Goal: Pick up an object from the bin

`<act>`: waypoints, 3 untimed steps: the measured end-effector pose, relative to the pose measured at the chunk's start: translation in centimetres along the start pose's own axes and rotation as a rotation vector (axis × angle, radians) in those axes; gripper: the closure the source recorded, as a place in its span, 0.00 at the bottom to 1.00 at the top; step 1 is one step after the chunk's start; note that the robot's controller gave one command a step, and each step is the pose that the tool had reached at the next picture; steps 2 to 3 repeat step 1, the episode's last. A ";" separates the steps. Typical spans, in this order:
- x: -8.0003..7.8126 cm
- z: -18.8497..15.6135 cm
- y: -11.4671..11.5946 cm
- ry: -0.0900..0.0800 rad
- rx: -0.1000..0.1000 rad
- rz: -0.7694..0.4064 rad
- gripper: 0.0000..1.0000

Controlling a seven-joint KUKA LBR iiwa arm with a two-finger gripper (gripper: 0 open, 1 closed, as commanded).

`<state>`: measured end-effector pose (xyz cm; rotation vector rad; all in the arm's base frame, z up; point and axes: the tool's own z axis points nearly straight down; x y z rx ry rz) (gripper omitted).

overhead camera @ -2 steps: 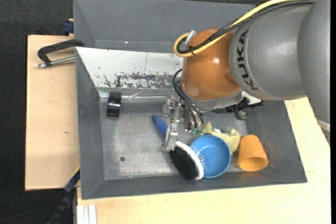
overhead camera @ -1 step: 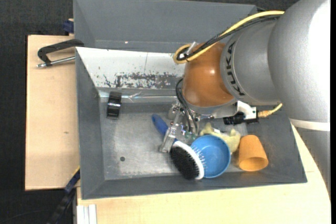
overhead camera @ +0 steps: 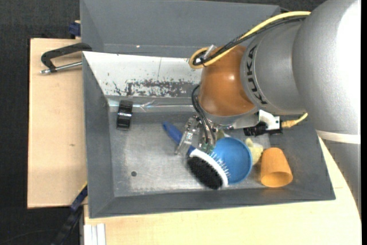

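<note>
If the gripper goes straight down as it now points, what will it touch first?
Probably the rim of the blue round brush, lying close under the gripper. Depth is unclear: it could instead reach the bin floor beside a small blue piece.

- Arm [overhead camera: 321,54]: thick, rounded, smooth silver-grey shell.
- Cover [overhead camera: 226,86] at the wrist: glossy orange, dome-shaped.
- Lettering [overhead camera: 250,74]: black, on the grey band beside the cover.
- Cable [overhead camera: 287,15]: yellow, looped over the cover.
- Gripper [overhead camera: 195,135]: small, bare shiny metal.
</note>
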<state>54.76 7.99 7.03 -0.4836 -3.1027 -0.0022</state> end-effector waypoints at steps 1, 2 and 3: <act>-1.9 -19.5 -0.4 -0.014 -0.005 -0.060 1.00; -1.9 -19.5 -0.4 -0.014 -0.005 -0.060 1.00; -1.9 -19.5 -0.4 -0.014 -0.005 -0.060 1.00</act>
